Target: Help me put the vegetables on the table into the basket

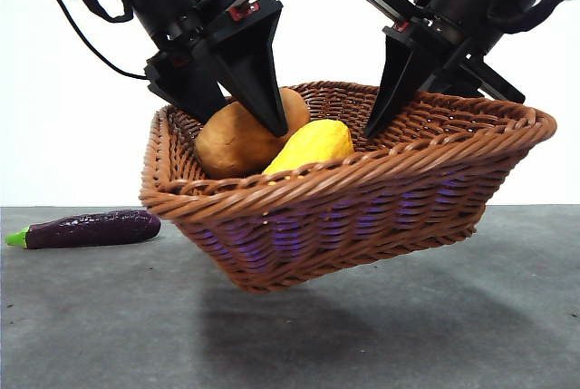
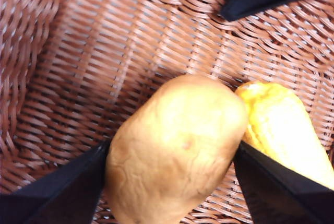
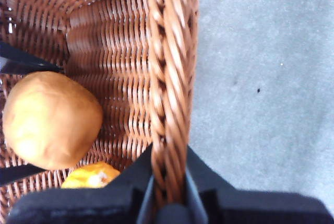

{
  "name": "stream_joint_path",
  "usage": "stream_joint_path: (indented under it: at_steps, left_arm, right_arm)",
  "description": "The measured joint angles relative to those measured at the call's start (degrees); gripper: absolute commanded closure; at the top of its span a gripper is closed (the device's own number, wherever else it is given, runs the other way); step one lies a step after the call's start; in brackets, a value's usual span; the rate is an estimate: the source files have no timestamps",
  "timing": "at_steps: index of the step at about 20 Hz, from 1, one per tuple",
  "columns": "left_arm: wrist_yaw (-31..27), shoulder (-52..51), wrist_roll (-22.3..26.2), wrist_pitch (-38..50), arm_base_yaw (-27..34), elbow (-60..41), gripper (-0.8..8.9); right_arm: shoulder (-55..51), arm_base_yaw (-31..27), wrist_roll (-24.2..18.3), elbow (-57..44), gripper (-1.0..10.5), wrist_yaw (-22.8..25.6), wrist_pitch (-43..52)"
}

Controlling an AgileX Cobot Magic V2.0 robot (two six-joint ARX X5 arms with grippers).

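**Two vegetables in, one outstanding**

Right gripper (image 3: 168,192) is clenched on the basket (image 1: 362,217) rim, holding it tilted clear of the table (image 1: 453,316). Left gripper (image 2: 169,156) straddles the potato (image 2: 175,151) inside, beside the corn (image 1: 313,146); whether it grips cannot be told. Eggplant (image 1: 91,228) lies on the table.

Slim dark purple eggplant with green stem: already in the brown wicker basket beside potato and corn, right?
No. The slim dark purple eggplant lies on the dark grey table, outside the brown wicker basket; the front view shows it. Only the brown oval potato and yellow corn cob are inside.
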Motion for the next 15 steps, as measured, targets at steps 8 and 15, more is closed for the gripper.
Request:
stream_joint_path:
  at_steps: [8,15]
  left_arm:
    - [1.4,-2.4,-1.7,-2.8,-0.2,0.0,2.75]
    - [-5.2,-15.0,0.7,-2.4,4.9,0.0,2.75]
  right_arm:
    - [0.0,0.0,0.0,0.0,9.6,0.1,0.5]
    - [0.0,0.0,-0.1,0.0,9.6,0.0,0.4]
